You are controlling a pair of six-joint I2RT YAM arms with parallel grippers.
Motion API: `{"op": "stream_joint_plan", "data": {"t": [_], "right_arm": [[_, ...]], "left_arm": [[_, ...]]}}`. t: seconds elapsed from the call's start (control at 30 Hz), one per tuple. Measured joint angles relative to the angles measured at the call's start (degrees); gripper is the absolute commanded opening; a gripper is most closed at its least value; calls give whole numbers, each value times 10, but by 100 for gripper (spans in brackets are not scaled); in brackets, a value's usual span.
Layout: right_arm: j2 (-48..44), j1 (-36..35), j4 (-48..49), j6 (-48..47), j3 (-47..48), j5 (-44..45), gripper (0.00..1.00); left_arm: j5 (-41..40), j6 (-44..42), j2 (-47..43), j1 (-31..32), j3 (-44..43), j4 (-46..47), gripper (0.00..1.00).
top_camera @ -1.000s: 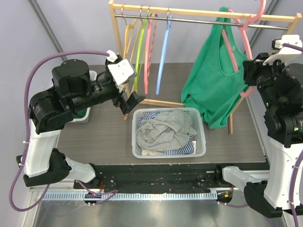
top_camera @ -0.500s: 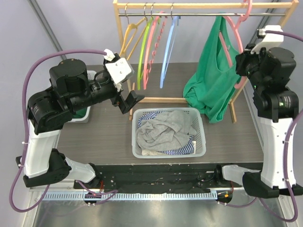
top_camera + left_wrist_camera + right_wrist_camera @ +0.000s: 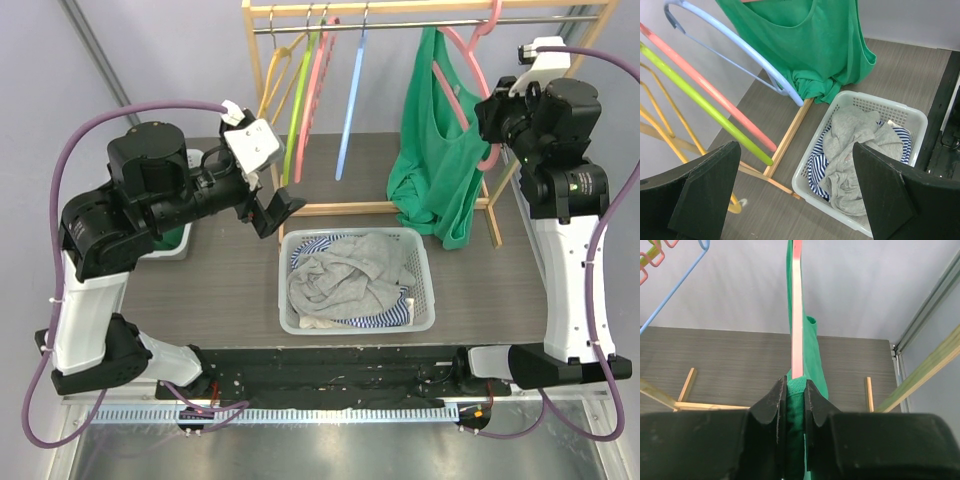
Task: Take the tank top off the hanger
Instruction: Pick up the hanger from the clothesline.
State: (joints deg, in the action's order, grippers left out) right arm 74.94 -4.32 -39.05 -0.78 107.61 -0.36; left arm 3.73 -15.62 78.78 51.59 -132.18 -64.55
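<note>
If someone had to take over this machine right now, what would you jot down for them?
Left gripper: open, empty, near the laundry basket.
Right gripper: shut on the pink hanger, some cloth of the green tank top pinched with it, up by the rack.
Done: hanger gripped.
Left: the tank top is on the hanger; slide it off.

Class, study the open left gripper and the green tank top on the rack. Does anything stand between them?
Yes. The blue hanger hangs between the left gripper and the tank top, crossing in front of its bunched hem in the left wrist view. The right gripper clamps the pink hanger carrying it.
</note>
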Motion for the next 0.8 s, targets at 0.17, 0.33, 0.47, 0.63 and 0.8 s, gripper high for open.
{"op": "stream_joint_plan", "data": {"t": [0.17,0.33,0.47,0.63,0.8], "right_arm": [[10,0,-4,-4,15,-12,1],[-4,0,3,-6,-2,-14,1],[-42,0,6,-10,-30,-10,1],[-85,0,63,-13,-58,-10,1],[-99,0,92,-13,-94,-10,1]], "left_arm": [[4,2,9,0,-7,0,100],[7,3,12,-3,-10,0,100],[11,4,12,-4,-10,0,100],[18,6,12,-7,-10,0,100],[22,7,10,-17,-10,0,100]]}}
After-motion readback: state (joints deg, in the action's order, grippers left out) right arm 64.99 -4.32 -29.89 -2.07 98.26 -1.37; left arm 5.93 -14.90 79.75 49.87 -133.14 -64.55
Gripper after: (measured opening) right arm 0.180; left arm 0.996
